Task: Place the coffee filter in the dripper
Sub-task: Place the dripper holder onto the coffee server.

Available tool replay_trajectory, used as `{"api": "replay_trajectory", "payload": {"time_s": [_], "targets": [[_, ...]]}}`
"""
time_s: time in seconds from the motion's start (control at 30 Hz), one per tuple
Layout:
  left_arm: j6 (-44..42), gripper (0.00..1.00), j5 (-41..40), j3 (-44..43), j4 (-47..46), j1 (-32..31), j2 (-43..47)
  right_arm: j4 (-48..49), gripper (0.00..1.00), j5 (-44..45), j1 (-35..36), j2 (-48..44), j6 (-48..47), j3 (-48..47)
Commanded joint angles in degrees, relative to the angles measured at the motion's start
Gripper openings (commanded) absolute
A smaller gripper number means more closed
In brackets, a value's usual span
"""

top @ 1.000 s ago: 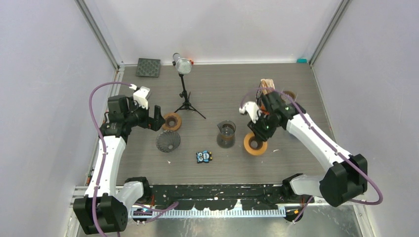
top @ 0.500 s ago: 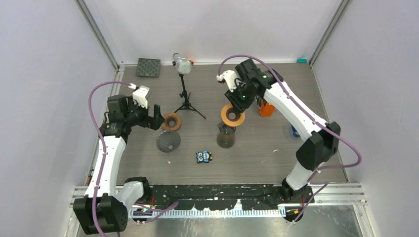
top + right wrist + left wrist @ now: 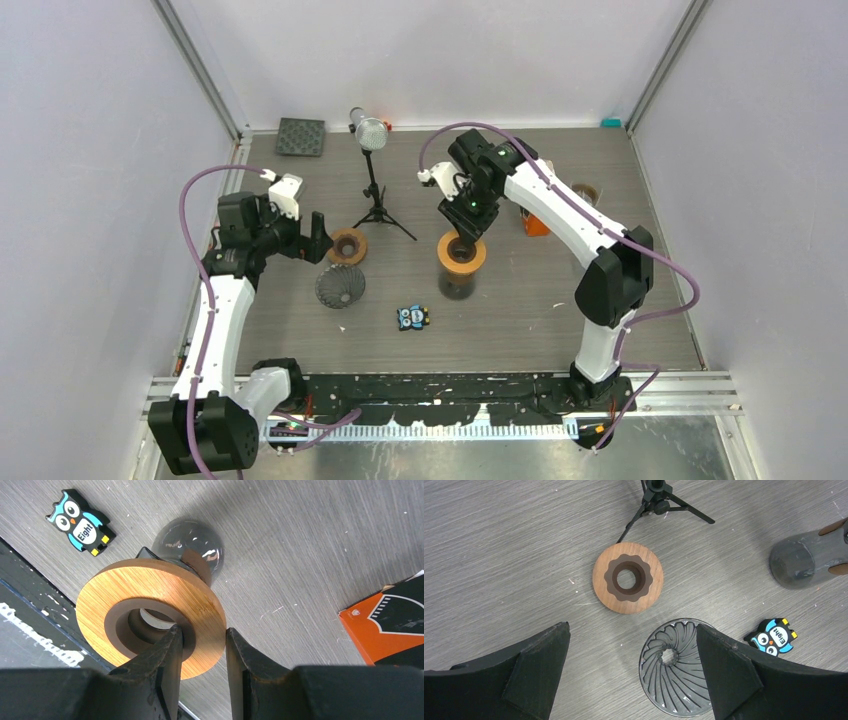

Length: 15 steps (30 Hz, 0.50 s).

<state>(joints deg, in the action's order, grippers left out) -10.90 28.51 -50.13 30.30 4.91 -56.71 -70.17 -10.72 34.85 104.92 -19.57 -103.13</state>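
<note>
Right wrist view: the right gripper [image 3: 202, 635] clamps the rim of a pale wooden ring with a brown liner [image 3: 150, 580], one finger through its hole. The ring sits roughly level over a round glass carafe [image 3: 189, 542]. The left gripper [image 3: 631, 655] hangs spread above a ribbed clear-glass cone dripper [image 3: 669, 685], whose round face is turned to the camera with its axis upright. The dripper lies just beside a dark wooden ring [image 3: 627, 578]. The coffee filter cannot be picked out.

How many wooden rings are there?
2. The dark wooden ring lies on the table near the tripod; the light wooden ring is pinched by the right tool above the glass jug. Others may be hidden.
</note>
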Motion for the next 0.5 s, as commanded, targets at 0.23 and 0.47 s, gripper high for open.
{"api": "replay_trajectory", "payload": {"time_s": [0.23,0.47], "targets": [[0.2,1.0,0.4,0.5,-2.1,0.2,1.2,-0.5,0.1,1.4,1.0,2.0,0.7,-2.1],[0.2,1.0,0.5,0.5,-2.0,0.2,1.2,0.5,0.16,2.0,1.5,2.4,1.1,-1.2]]}}
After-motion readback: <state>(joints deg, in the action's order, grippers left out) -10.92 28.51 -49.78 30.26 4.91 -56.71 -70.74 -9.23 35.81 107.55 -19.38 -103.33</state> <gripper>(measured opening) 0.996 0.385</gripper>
